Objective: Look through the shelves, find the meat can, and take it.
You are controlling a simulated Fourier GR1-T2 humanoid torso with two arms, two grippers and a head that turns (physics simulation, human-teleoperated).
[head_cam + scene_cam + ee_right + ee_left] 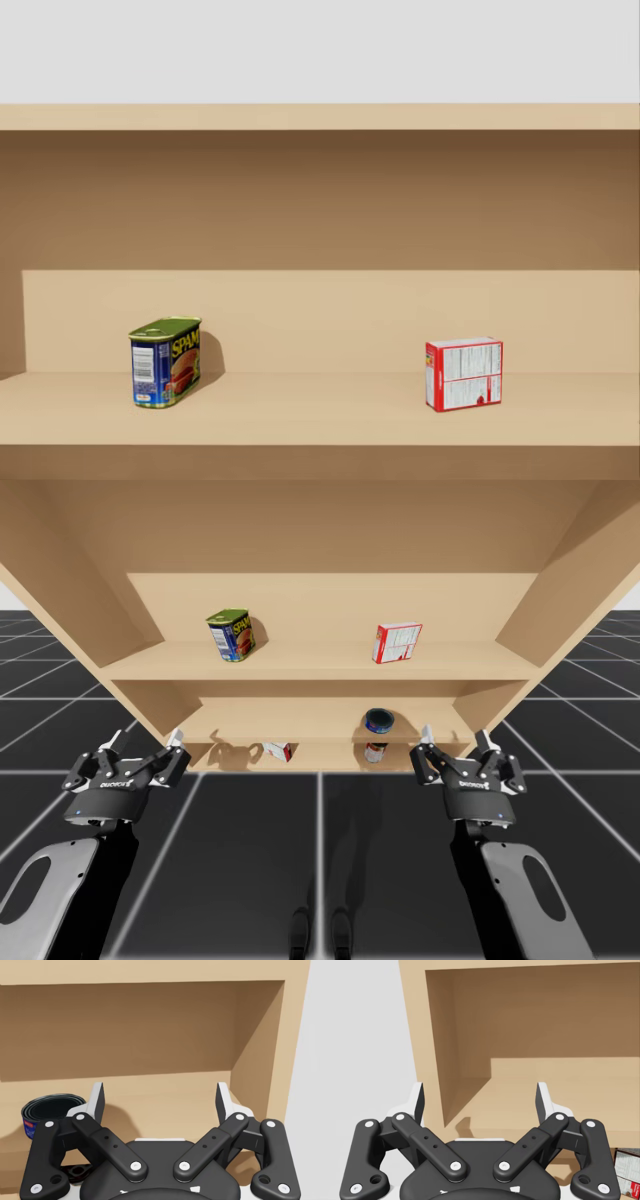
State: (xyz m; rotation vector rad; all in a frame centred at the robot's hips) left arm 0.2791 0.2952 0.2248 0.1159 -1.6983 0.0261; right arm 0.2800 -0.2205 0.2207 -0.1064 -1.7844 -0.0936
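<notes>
From above, the meat can (pixel 231 635) stands on the upper shelf (pixel 300 662), toward its left end. A red and white box (pixel 396 642) sits well apart from it toward the right end. Both arms hang low in front of the shelving. The left pincer (pixel 145 742) and the right pincer (pixel 453 738) are level with the lower shelf, each spread wide and holding nothing. The can lies above and ahead of the left pincer, a little inward of it, so I'd judge the left arm the nearer one.

The robot's head looks straight at that upper shelf. There the can stands upright on its base, long axis horizontal, with bare board all round it. A reach from the front should meet no obstacle.

Along the left hand, the fingers (pixel 417 1102) stand far apart before the bare corner of the lower bay. A small box (pixel 627 1177) lies off to one side.

Along the right hand, the pincer is just as open. A blue round can (pixel 47 1110) sits ahead beside one finger, and to my eye it is not the one wanted.
</notes>
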